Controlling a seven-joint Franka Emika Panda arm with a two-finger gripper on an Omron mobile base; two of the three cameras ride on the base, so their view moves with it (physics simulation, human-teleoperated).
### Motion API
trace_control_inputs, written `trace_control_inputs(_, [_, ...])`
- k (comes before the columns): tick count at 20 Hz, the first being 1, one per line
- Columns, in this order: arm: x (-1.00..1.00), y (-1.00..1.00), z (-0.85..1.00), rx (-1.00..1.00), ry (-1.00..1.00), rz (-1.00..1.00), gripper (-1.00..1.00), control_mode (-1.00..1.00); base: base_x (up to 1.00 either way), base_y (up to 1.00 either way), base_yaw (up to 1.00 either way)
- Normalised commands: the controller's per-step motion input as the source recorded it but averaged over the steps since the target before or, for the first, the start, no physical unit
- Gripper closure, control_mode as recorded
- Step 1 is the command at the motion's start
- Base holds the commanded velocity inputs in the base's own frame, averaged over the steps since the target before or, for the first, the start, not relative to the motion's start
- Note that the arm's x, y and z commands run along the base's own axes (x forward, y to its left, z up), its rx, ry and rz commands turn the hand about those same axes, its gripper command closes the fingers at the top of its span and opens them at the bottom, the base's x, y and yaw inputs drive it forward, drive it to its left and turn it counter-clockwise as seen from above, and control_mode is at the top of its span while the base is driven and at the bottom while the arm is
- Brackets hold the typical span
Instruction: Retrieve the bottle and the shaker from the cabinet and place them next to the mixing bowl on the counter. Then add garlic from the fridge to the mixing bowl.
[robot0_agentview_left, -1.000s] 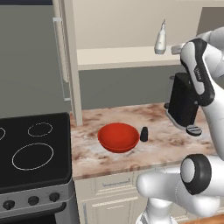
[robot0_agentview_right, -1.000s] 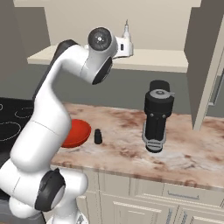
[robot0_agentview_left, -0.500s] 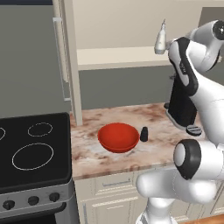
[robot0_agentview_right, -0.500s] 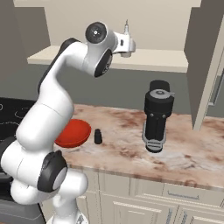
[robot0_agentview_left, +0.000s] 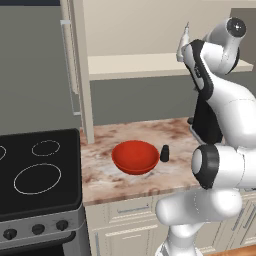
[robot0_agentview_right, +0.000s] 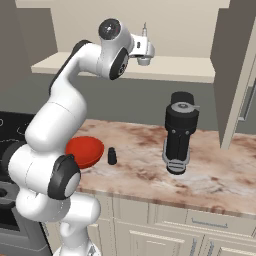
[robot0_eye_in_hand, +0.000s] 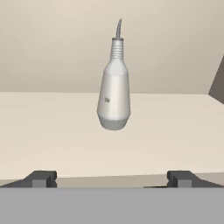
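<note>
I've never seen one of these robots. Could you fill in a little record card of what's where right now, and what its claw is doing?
On shelf: slim whitish-grey bottle, upright on the cream shelf board of the beige cabinet
On counter: glossy red mixing bowl, with a small black shaker beside it; a black coffee machine stands farther along
Surface: pink-brown marbled stone counter
Claw: two-finger gripper, open, facing the bottle, not touching it

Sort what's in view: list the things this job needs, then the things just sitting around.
Needed:
bottle, upright on the cabinet shelf
shaker, on the counter beside the mixing bowl
gripper, open, facing the bottle

Sitting around:
coffee machine on the counter
stovetop
</note>
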Motion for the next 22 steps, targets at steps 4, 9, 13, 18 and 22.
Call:
trace_control_inputs(4, [0.36,0.00,-0.02,0.00,0.03,0.00,-1.00,-1.00,0.00,0.00,0.00])
trace_control_inputs(9, [0.51,0.00,-0.14,0.00,0.00,0.00,-1.00,-1.00,0.00,0.00,0.00])
trace_control_inputs(13, [0.53,0.00,-0.20,0.05,0.00,-0.02,-1.00,-1.00,0.00,0.00,0.00])
trace_control_inputs(18, [0.46,-0.04,-0.04,0.07,0.00,-0.05,-1.00,-1.00,0.00,0.00,0.00])
trace_control_inputs(22, [0.37,-0.10,0.01,0.04,0.00,-0.04,-1.00,-1.00,0.00,0.00,0.00])
